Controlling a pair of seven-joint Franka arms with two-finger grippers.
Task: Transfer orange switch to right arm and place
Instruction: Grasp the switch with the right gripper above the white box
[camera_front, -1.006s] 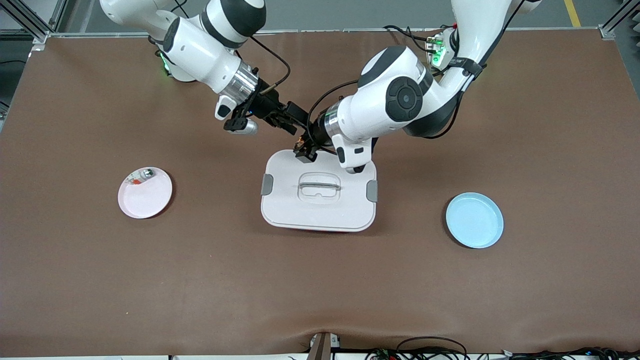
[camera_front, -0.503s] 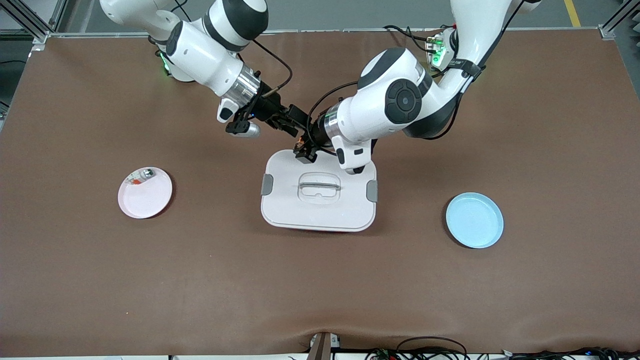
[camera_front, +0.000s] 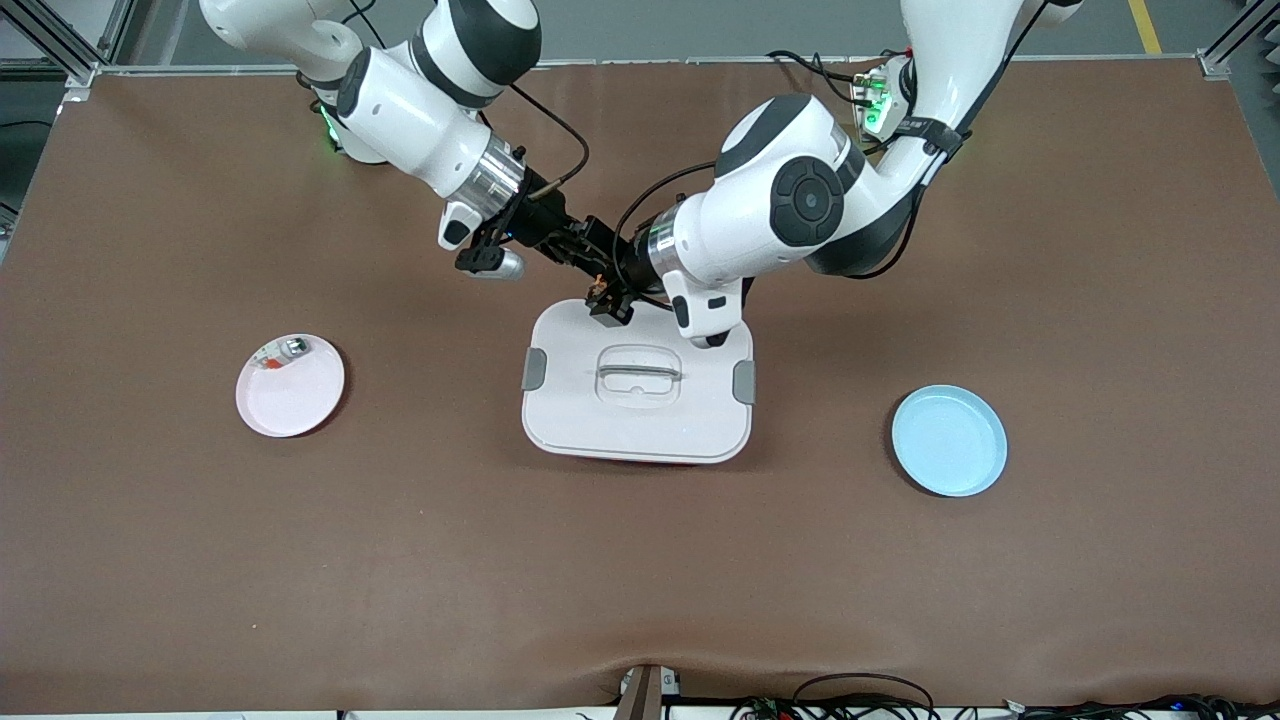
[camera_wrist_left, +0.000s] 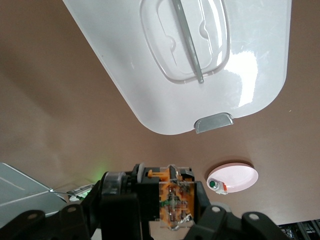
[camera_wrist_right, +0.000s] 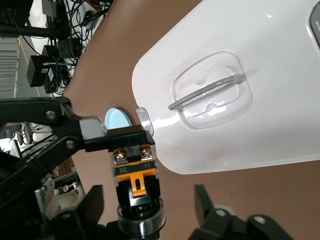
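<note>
Left gripper (camera_front: 606, 300) fingers clamped orange switch (camera_wrist_right: 136, 181) above white box (camera_front: 637, 385). Right gripper (camera_wrist_right: 148, 205) fingers spread, straddling switch; should close squarely before left releases.

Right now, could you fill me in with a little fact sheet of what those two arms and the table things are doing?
Orange switch: in the air over the white lidded box, at its edge nearest the robots
Left gripper: shut on the orange switch
Right gripper: open, fingers either side of the switch
Pink plate: toward the right arm's end, holds a small silver-and-red piece
Blue plate: toward the left arm's end
</note>
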